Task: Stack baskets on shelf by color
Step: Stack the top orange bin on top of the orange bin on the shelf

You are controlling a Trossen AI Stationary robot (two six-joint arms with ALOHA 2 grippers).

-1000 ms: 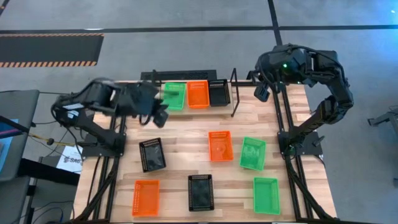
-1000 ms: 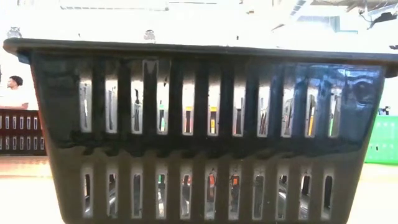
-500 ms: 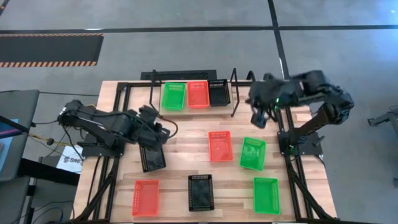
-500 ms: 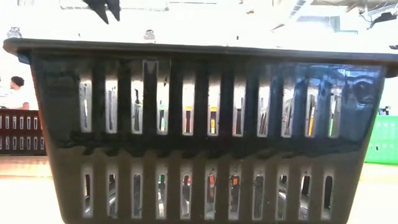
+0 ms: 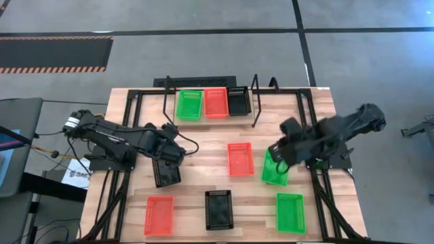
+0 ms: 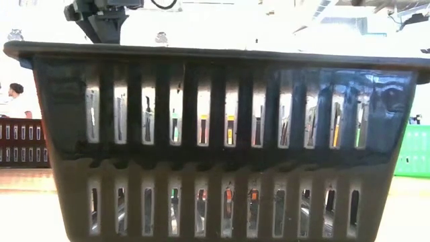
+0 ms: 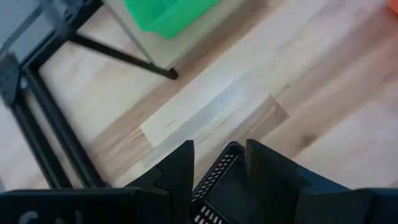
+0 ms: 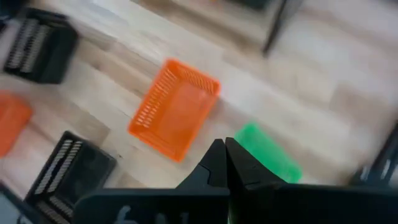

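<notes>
The black wire shelf (image 5: 254,102) at the far edge carries one green (image 5: 189,104), one red-orange (image 5: 216,102) and one black basket (image 5: 239,100) side by side. My left gripper (image 5: 173,147) (image 7: 219,163) is open over the far end of a black basket (image 5: 166,169). Its fingers hover well above that basket's far rim (image 7: 227,154), and I see no touch. My right gripper (image 5: 277,150) (image 8: 225,147) is shut and hovers over the far end of a green basket (image 5: 274,168) (image 8: 268,157).
Loose on the wooden table (image 5: 203,146) lie a red-orange basket (image 5: 240,158) (image 8: 174,115), a second green one (image 5: 290,212), a red-orange one (image 5: 158,215) and a black one (image 5: 219,209). That black one fills the low view (image 6: 215,134). Black frame tubes (image 5: 132,129) run along both sides.
My left gripper has drawn back from the shelf toward the table's near edge and dropped over the black basket. My right gripper has swung from the far right corner toward the near edge and down, over the green basket. No basket has moved.
</notes>
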